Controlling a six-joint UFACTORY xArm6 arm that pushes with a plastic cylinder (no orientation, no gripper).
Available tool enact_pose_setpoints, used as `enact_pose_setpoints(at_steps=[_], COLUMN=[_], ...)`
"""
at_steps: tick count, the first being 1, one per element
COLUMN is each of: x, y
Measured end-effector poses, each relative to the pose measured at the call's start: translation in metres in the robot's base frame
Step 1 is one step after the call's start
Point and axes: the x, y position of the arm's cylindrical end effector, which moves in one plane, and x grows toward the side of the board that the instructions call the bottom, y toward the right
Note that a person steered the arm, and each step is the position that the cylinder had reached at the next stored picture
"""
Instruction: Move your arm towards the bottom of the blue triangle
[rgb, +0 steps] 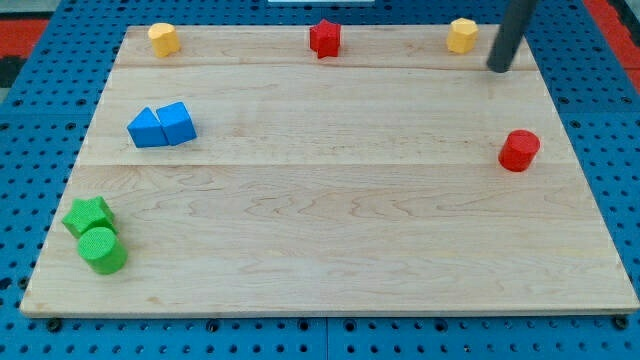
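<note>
no claw was fitted, so nothing was held; my tip (497, 68) was noted upper right on the worktop (340, 220), beside the yellow block (462, 35). the blue triangle (147, 129) lay far left, touching the blue block (177, 123). risk judged: a high approach could nudge either one.

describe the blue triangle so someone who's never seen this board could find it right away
Start at the wooden board and go to its left side in the view, about a third of the way down. Two blue blocks touch there; above the green pair. The blue triangle is the left one, wedge-shaped, while its neighbour, the blue block, looks boxier.
</note>
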Motion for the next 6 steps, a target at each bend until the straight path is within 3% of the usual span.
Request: enact_pose_setpoints(at_steps=[2, 3, 4, 5, 6], x=[0.013, 0.050, 0.100, 0.180, 0.179], y=[-0.039, -0.129, -0.149, -0.202, -0.318])
